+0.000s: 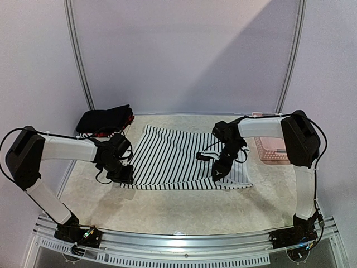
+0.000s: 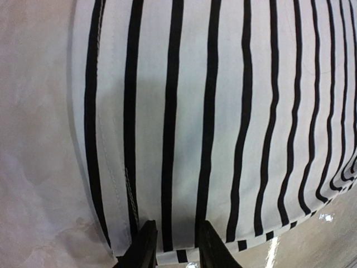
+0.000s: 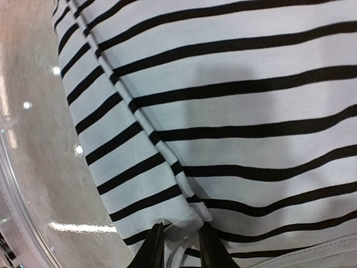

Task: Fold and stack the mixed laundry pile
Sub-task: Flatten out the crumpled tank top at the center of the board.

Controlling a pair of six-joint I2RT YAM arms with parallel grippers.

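The black-and-white striped tank top (image 1: 173, 159) lies spread flat on the table, stripes running front to back. My left gripper (image 1: 121, 174) sits low at its near left corner. In the left wrist view the jaws (image 2: 177, 245) stand apart over the hem, striped cloth (image 2: 223, 111) showing between them. My right gripper (image 1: 216, 174) is down on the top's near right part. Its jaws (image 3: 179, 245) stand apart around a small bunched fold by a seam (image 3: 139, 120). A dark folded garment (image 1: 105, 119) lies at the back left.
A pink perforated basket (image 1: 271, 151) stands at the right, just behind the right arm. Bare pale tabletop (image 1: 184, 212) runs in front of the tank top. The curved backdrop frame (image 1: 78, 56) rises behind the table.
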